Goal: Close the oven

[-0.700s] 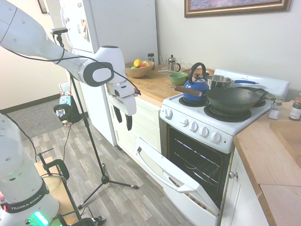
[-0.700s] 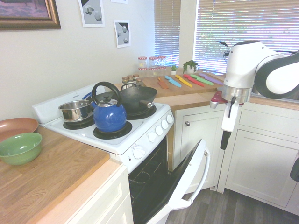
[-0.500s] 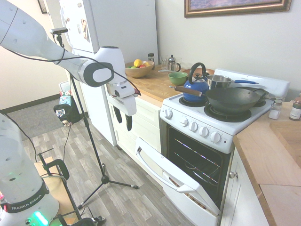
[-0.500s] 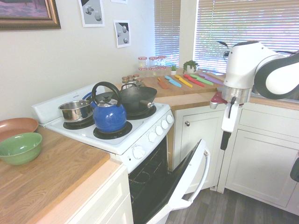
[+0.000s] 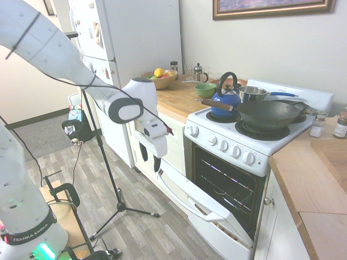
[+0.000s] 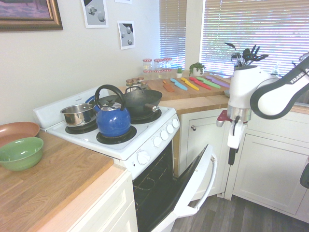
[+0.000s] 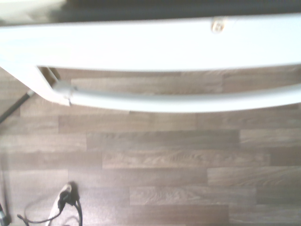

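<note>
I'm approaching w/ gripper (image 5: 156,164), fingers wide open, holding nothing. Oven door (image 5: 203,208) is hanging half-open just below and beyond the fingertips, bar handle (image 7: 188,100) right under the wrist cam. Next I'm probably needing to get under the door edge and push up.

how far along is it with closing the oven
Nothing is finished: the oven is open, its door hanging partway down with the racks showing. In hand is the approach: the hand hangs just above the door's upper corner, and the wrist view looks down on the bar handle. No contact shows. Left: get against the door and swing it up shut.
</note>
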